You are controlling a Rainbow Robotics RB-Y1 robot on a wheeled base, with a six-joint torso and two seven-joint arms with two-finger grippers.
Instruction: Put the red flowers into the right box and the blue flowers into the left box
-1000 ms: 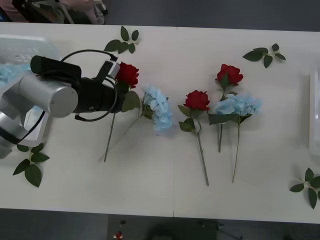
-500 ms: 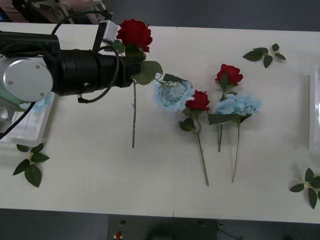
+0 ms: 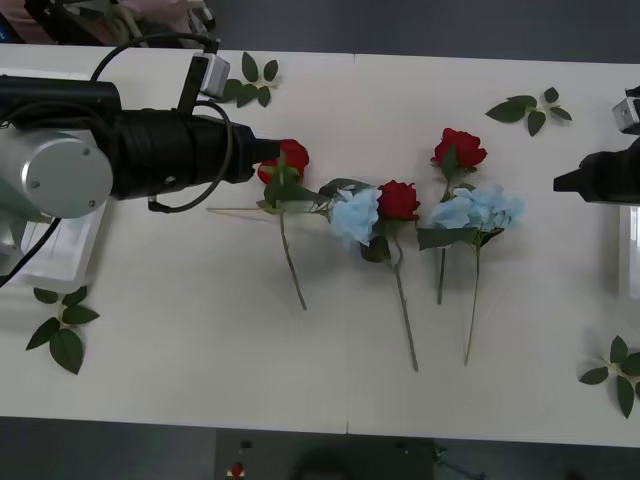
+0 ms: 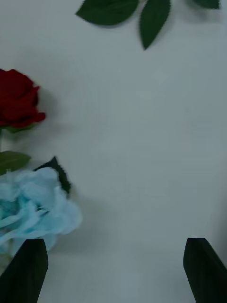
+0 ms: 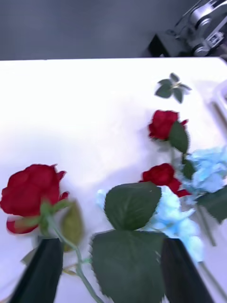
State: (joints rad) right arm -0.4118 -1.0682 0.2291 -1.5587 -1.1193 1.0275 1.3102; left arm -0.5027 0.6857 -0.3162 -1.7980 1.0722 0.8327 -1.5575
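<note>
— What is lying across the matte white table (image 3: 180, 380), left to right?
— Slotted left box (image 3: 50, 250) sitting under the left arm. Left gripper (image 3: 262, 160) is spreading black fingers around a velvety red rose (image 3: 287, 160). A fluffy blue hydrangea (image 3: 355, 215) is touching a second rose (image 3: 398, 199); a third rose (image 3: 458, 148) is sitting above another hydrangea (image 3: 480, 208).
— And at the right?
— Right gripper (image 4: 113, 270) is hovering wide open.

Red flowers (image 3: 397, 199), light-blue flowers (image 3: 480, 209), white table (image 3: 200, 340)

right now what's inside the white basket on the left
Only one pale corner of the basket shows, below the left arm. The arm covers the rest, so what lies inside cannot be seen.
</note>
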